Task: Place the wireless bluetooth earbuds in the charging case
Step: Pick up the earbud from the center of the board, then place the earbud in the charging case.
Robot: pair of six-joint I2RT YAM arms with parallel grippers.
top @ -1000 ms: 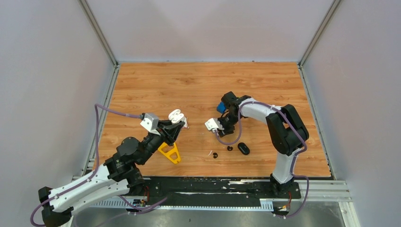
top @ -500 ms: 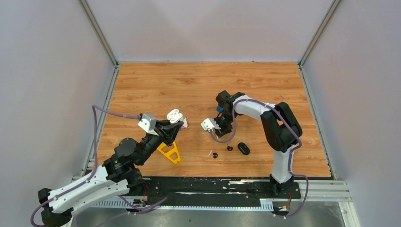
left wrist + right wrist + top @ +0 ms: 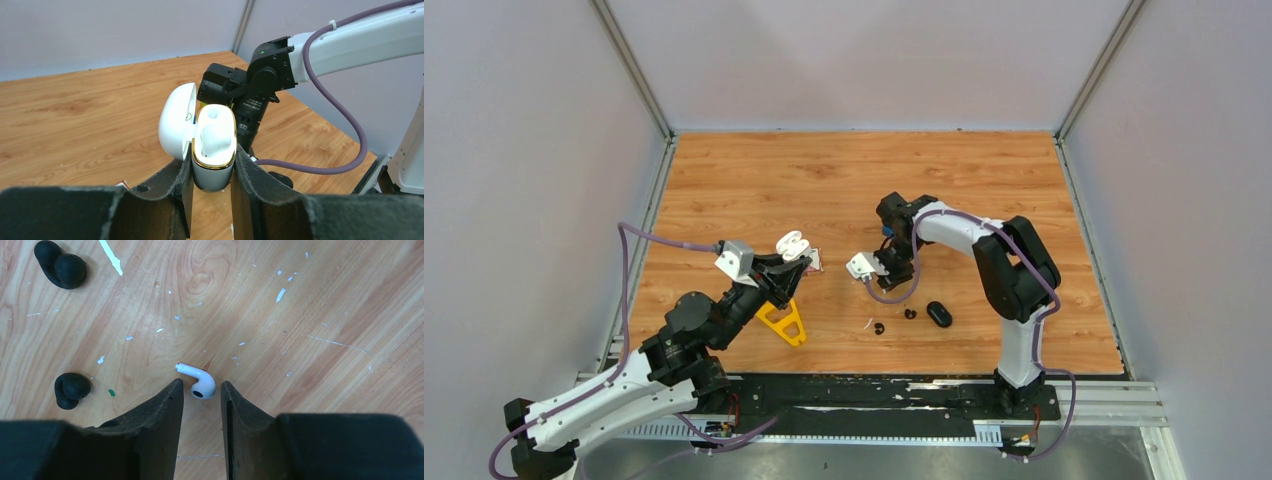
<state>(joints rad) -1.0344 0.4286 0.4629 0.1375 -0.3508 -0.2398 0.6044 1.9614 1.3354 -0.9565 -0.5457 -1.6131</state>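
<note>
The charging case (image 3: 214,150) is a glossy white egg-shaped shell with a thin gold rim, and its rounded lid (image 3: 177,127) is flipped open to the side. The left gripper (image 3: 211,162) has its dark, rough-edged fingers clamped on the case's lower body, holding it upright above the table (image 3: 754,170), which is wood-grain laminate with little white scuffs.

Compared with a second ago, the right arm has slid a bit toward the left one. The left arm and case have barely budged.

The right gripper (image 3: 201,387) points down at a slant with its jaws apart. The white earbud (image 3: 202,385), smooth with a short stem, lies flat on the wood right between the tips, with a sliver of gap on each side. Two matte black earbuds (image 3: 62,267) sit well off to one side.
</note>
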